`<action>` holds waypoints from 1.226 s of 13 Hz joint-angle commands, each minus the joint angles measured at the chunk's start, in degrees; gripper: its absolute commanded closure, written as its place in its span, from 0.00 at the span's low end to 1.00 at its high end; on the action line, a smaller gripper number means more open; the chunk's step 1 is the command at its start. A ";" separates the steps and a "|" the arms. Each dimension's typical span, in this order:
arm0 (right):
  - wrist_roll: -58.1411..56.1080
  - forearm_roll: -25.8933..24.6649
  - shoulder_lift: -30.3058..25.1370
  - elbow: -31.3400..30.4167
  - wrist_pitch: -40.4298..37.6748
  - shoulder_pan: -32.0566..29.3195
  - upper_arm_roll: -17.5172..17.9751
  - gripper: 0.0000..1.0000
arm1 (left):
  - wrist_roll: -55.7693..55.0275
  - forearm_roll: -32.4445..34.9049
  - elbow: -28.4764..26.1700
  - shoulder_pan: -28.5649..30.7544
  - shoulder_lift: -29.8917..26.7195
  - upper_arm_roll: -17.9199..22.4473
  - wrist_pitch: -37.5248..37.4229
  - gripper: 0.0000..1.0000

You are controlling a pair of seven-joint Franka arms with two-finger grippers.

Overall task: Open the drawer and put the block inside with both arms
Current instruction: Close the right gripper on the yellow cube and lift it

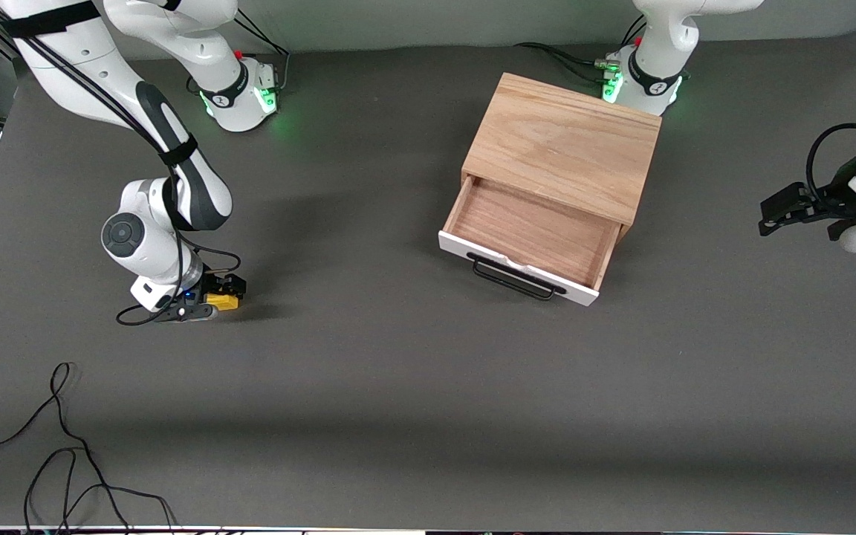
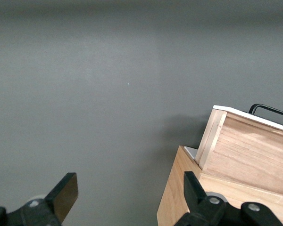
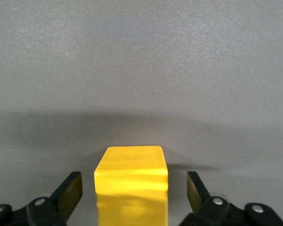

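The drawer [image 1: 536, 232] stands pulled out of the light oak box [image 1: 565, 141], with its white front panel and black wire handle [image 1: 513, 279] toward the front camera; its wood interior is empty. The yellow block [image 1: 224, 300] sits on the table toward the right arm's end. My right gripper [image 1: 221, 291] is down at the block, open, with a finger on each side and a gap at both; the right wrist view shows the block [image 3: 131, 186] between the fingers [image 3: 70, 188]. My left gripper [image 1: 771, 215] is open and empty, over the table at the left arm's end; its wrist view shows the box [image 2: 245, 160].
A loose black cable [image 1: 64, 446] lies on the dark grey table near the front edge at the right arm's end. The two green-lit arm bases [image 1: 246, 96] stand along the back edge, one close to the box.
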 commanded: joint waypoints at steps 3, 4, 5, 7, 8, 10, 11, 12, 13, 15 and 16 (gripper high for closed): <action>-0.58 -0.25 -1.38 1.75 -1.62 0.04 0.14 0.92 | 1.02 0.45 -1.57 -0.45 -1.87 0.10 -1.27 0.00; -0.32 -0.07 -1.91 4.46 -6.77 0.04 0.67 0.92 | 1.28 0.54 -1.57 -0.53 -1.87 0.10 -1.27 0.00; 0.29 0.45 -2.61 7.97 -13.18 0.04 1.11 0.92 | 2.77 0.71 -1.48 -0.53 -1.87 0.10 -1.45 0.00; 4.15 0.54 -3.23 16.57 -25.48 -0.05 3.29 0.92 | 4.01 0.71 -1.48 -0.45 -1.96 0.10 -2.24 0.00; 7.47 0.54 -3.06 21.49 -31.11 -0.05 4.70 0.92 | 4.10 0.89 -1.48 -0.45 -1.96 0.10 -2.24 0.00; 15.64 0.54 -1.66 32.12 -40.71 -0.31 9.87 0.92 | 7.41 2.20 -1.48 -0.62 -1.96 0.09 -2.42 0.00; 18.73 0.63 -0.17 37.22 -44.06 -0.32 11.73 0.92 | 7.87 2.21 -1.48 -0.62 -1.96 0.10 -2.76 0.00; 21.54 1.07 1.67 41.88 -45.57 -0.32 13.40 0.92 | 7.88 2.21 -1.48 -0.54 -1.96 0.10 -2.77 0.00; 24.70 2.38 3.08 45.93 -47.32 -0.23 15.16 0.92 | 7.53 2.21 -1.48 -0.53 -1.88 0.10 -2.77 0.00; 32.60 4.23 6.07 53.76 -50.84 0.30 17.97 0.92 | 7.09 2.03 -1.39 -0.53 -1.96 0.10 -2.86 0.00; 36.47 4.24 6.87 56.23 -51.73 1.00 19.73 0.92 | 6.65 1.68 -1.39 -0.53 -2.05 0.10 -2.77 0.00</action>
